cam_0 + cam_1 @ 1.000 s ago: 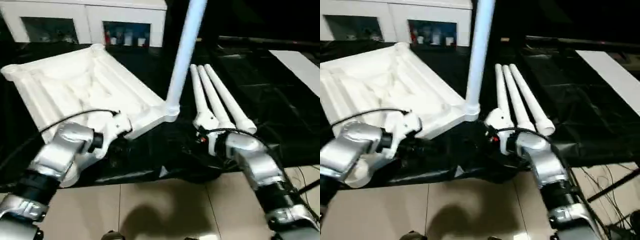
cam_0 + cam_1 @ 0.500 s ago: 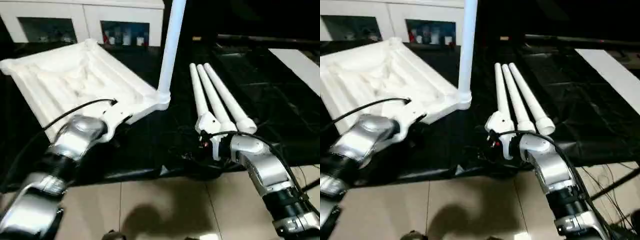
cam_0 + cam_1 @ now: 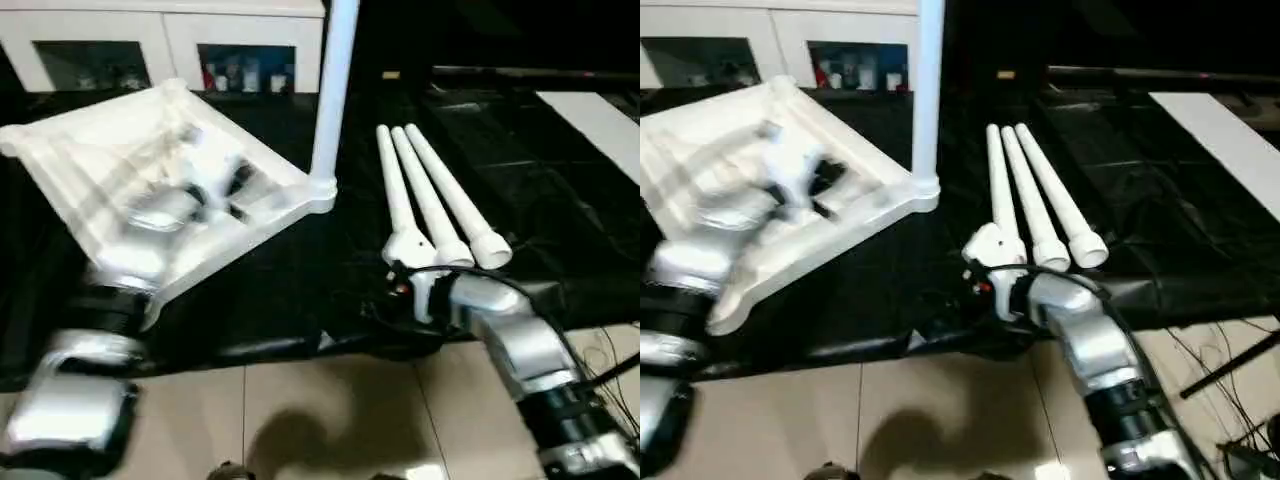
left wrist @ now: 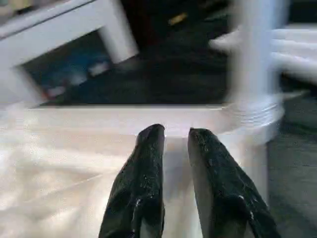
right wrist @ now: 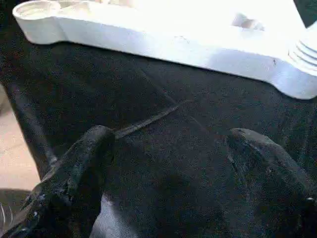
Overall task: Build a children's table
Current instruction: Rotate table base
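The children's table's white tabletop lies ribbed side up on the left. One white leg stands upright in its near right corner socket. Three more legs lie side by side to the right, thick ends toward me. My left gripper hovers over the ribbed underside just inside the rim, close to the standing leg. Its black fingers are a narrow gap apart with nothing between them. My right gripper is low over the black cloth by the lying legs' thick ends, fingers wide apart and empty.
A white glass-door cabinet stands at the back. A black cloth covers the work surface, and its front edge meets the tiled floor. A flat white board lies at the far right. Cables trail at the lower right.
My left arm has swung from the tabletop's near edge up over its ribbed underside. The right arm has barely moved. The camera shifted a little.
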Controlling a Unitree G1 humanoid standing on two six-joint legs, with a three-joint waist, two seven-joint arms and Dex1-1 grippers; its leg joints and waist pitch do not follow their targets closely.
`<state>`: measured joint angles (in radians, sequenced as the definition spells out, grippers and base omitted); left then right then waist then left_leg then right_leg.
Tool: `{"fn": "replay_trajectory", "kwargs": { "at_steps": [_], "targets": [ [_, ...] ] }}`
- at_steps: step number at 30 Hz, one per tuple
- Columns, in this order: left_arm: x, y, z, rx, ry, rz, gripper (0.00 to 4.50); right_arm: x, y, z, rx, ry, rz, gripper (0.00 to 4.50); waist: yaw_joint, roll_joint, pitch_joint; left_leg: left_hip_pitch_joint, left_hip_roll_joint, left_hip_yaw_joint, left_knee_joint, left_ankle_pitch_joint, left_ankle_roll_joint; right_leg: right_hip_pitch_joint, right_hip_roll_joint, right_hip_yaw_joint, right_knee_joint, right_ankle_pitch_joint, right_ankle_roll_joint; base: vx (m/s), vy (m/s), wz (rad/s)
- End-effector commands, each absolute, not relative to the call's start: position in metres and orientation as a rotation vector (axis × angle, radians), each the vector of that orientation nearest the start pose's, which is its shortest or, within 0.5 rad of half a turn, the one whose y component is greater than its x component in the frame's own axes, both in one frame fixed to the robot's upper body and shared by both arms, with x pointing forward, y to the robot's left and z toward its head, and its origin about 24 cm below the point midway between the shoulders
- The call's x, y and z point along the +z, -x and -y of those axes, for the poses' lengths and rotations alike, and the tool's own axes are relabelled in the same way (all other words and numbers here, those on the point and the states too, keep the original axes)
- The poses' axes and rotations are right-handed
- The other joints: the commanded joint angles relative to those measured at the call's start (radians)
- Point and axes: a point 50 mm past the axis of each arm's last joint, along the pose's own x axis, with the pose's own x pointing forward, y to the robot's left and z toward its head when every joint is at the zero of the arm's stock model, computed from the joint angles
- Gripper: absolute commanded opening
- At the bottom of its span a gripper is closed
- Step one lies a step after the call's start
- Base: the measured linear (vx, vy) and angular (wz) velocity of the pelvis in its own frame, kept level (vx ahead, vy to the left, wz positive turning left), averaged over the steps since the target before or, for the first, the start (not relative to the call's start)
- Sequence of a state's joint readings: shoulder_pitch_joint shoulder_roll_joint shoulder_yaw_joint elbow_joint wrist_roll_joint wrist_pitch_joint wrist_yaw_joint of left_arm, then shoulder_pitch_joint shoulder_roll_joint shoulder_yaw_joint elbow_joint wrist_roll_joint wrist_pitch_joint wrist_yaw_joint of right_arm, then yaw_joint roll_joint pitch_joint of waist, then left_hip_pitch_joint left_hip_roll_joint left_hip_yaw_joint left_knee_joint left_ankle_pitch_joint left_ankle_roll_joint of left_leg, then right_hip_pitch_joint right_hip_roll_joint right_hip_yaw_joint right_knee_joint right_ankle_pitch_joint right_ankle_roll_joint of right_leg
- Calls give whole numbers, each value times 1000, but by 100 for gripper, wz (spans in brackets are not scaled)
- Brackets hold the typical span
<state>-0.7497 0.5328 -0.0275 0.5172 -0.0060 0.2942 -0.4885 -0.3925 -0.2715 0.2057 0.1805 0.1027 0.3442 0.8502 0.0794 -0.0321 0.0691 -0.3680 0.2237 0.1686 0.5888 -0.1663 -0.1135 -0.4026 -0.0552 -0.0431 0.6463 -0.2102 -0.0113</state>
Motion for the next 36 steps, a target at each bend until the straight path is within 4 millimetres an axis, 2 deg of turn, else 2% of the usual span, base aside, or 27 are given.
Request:
{"fn": "replay_trajectory", "kwargs": {
  "at_steps": [1,2,3,4,5,6,7,8,9,10,11,12,13,14,15,16,18,22,25,27,28,30,31,33,34,35,36],
  "targets": [
    [153,-362,-252,-260,-506,-253,104,68,-296,102,1068,169,-271,386,4,16,-74,12,2,-2,-63,-209,-9,53,-60,39,-80,-119,-187,0,0,0],
    [153,-359,-256,-250,-517,-271,104,68,-296,100,1075,167,-268,386,2,18,-73,13,5,-3,-64,-211,-12,52,-62,39,-78,-119,-188,0,0,0],
    [151,-351,-271,-213,-554,-331,104,69,-295,96,1098,161,-261,386,4,12,-72,15,6,0,-64,-207,-10,48,-61,40,-78,-118,-188,0,0,0],
    [153,-344,-283,-182,-583,-364,104,69,-295,93,1108,162,-259,386,1,18,-72,12,8,-2,-67,-200,-13,48,-61,39,-72,-107,-189,0,0,0],
    [156,-336,-297,-134,-626,-401,104,69,-296,91,1114,163,-259,386,3,12,-72,16,6,2,-66,-200,-11,43,-58,40,-77,-99,-191,0,0,0],
    [157,-334,-300,-122,-634,-407,104,69,-296,90,1113,163,-259,386,5,16,-74,15,7,0,-65,-192,-11,45,-62,41,-73,-86,-195,0,0,0],
    [159,-331,-307,-91,-655,-420,104,68,-297,89,1106,164,-260,386,9,23,-74,19,7,2,-65,-191,-12,39,-59,41,-73,-64,-200,0,0,0],
    [163,-322,-323,-17,-702,-455,104,66,-301,87,1079,167,-263,386,10,17,-73,16,7,2,-67,-197,-13,41,-60,40,-71,-61,-204,0,0,0],
    [164,-322,-324,-12,-705,-458,104,66,-301,86,1077,167,-264,386,12,16,-73,17,7,1,-68,-203,-15,41,-61,39,-73,-70,-204,0,0,0],
    [167,-313,-338,41,-754,-502,104,63,-307,84,1035,172,-266,386,14,16,-71,19,6,1,-69,-216,-20,38,-62,39,-74,-90,-202,0,0,0],
    [167,-311,-340,47,-765,-513,104,62,-308,83,1025,173,-267,386,10,17,-68,15,5,-1,-74,-234,-30,40,-63,39,-76,-121,-196,0,0,0],
    [166,-304,-345,62,-790,-552,104,60,-312,82,990,174,-270,386,10,12,-66,20,6,0,-74,-254,-35,35,-63,41,-80,-143,-192,0,0,0],
    [163,-297,-351,67,-812,-607,104,58,-316,80,946,170,-273,386,11,8,-68,19,7,-1,-74,-254,-38,37,-67,41,-78,-147,-193,0,0,0],
    [161,-295,-352,67,-816,-620,104,57,-317,80,936,169,-273,386,5,9,-63,15,4,-2,-79,-270,-40,37,-64,41,-81,-189,-184,0,0,0],
    [159,-291,-353,63,-823,-650,104,57,-319,79,919,165,-274,386,10,10,-66,22,6,-2,-76,-277,-42,32,-68,42,-83,-197,-182,0,0,0],
    [154,-286,-352,49,-828,-687,104,56,-321,78,904,157,-276,386,7,4,-67,19,8,-2,-77,-268,-41,35,-69,44,-79,-185,-184,0,0,0],
    [140,-287,-343,-3,-758,-682,104,57,-323,75,894,136,-274,386,12,2,-67,22,6,2,-76,-253,-35,31,-66,45,-81,-165,-187,0,0,0],
    [122,-291,-326,-75,-717,-684,104,55,-326,71,882,144,-270,386,21,2,-70,20,6,1,-77,-246,-45,34,-66,42,-77,-126,-188,0,0,0],
    [114,-293,-314,-131,-683,-698,104,58,-327,69,897,136,-252,386,20,-5,-72,19,5,0,-77,-246,-50,37,-65,41,-74,-113,-187,0,0,0],
    [112,-292,-306,-163,-664,-709,104,60,-326,66,921,128,-237,386,20,-2,-74,19,4,0,-74,-229,-47,39,-64,41,-71,-80,-189,0,0,0],
    [110,-292,-303,-184,-650,-715,104,61,-325,66,933,130,-230,386,20,-6,-74,19,4,1,-74,-225,-42,40,-64,41,-71,-73,-191,0,0,0],
    [101,-292,-287,-274,-589,-726,104,64,-322,66,977,133,-211,386,22,-1,-74,19,4,2,-72,-217,-39,40,-62,41,-71,-52,-199,0,0,0],
    [101,-292,-287,-274,-589,-726,104,64,-322,66,977,133,-211,386,24,-2,-74,18,3,2,-72,-214,-39,42,-62,41,-70,-49,-200,0,0,0],
    [92,-294,-276,-332,-571,-733,104,66,-320,67,991,135,-199,386,26,8,-74,20,3,2,-72,-222,-43,40,-62,41,-71,-50,-199,0,0,0],
    [86,-295,-268,-363,-570,-731,104,68,-319,68,1000,135,-193,386,28,2,-74,20,3,2,-73,-230,-44,41,-61,40,-71,-56,-196,0,0,0],
    [83,-299,-259,-387,-550,-715,104,69,-317,70,1015,138,-187,386,27,13,-73,21,3,1,-73,-248,-46,40,-61,41,-75,-64,-194,0,0,0],
    [82,-301,-255,-399,-541,-708,104,70,-316,71,1023,140,-184,386,31,9,-73,24,4,2,-72,-259,-45,41,-61,41,-78,-78,-190,0,0,0]
  ]
}}
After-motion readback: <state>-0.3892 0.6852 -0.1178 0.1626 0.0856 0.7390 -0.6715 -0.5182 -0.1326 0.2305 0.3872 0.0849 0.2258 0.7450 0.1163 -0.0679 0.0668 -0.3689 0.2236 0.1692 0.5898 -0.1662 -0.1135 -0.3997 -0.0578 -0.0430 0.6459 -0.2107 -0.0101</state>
